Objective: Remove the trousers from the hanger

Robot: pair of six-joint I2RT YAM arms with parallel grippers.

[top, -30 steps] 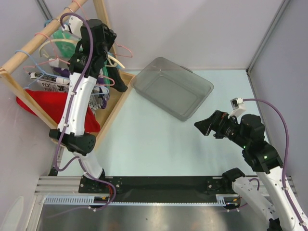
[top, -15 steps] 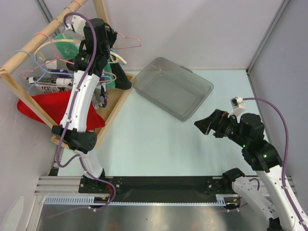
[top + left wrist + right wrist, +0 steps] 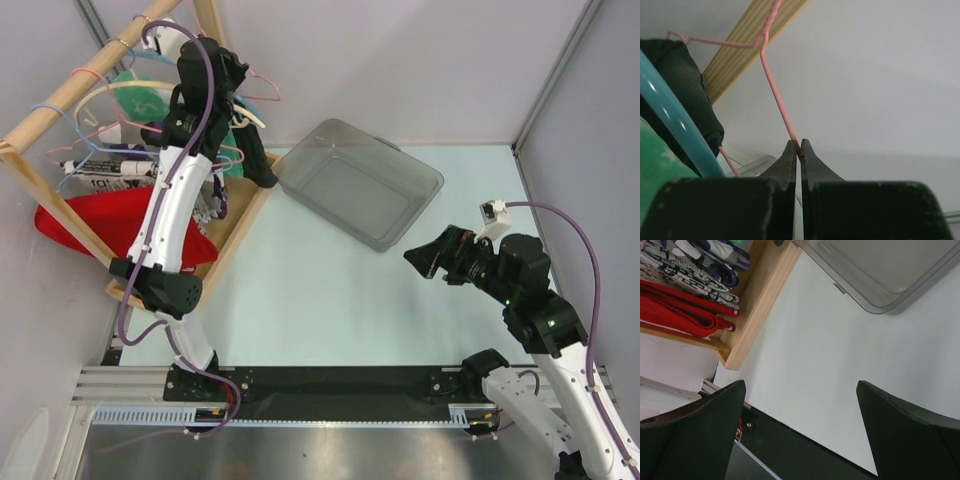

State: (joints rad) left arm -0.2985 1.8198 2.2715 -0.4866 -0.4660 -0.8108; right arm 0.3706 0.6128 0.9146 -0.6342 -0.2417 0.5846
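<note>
The pink wire hanger point(image 3: 774, 90) runs down from the wooden rail into my left gripper point(image 3: 798, 145), which is shut on the wire at its very tips. The black trousers point(image 3: 677, 90) hang bunched on the hanger's lower left part, beside a teal hanger bar. From above, the left wrist point(image 3: 208, 78) is raised at the rack, the hanger point(image 3: 264, 86) pokes out to its right, and a black trouser leg point(image 3: 256, 166) dangles below it. My right gripper point(image 3: 801, 383) is open and empty, well above the table at the right point(image 3: 418, 260).
A clear grey bin point(image 3: 358, 183) sits mid-table. The wooden rack point(image 3: 88, 78) at the left carries a cream hanger point(image 3: 247, 119), a blue hanger point(image 3: 55, 130), a green garment point(image 3: 140, 97), patterned garments point(image 3: 687, 271) and a red cloth point(image 3: 105, 225).
My left gripper has closed onto the pink wire and the wrist has moved up and back toward the rail. The right arm has stayed still.
</note>
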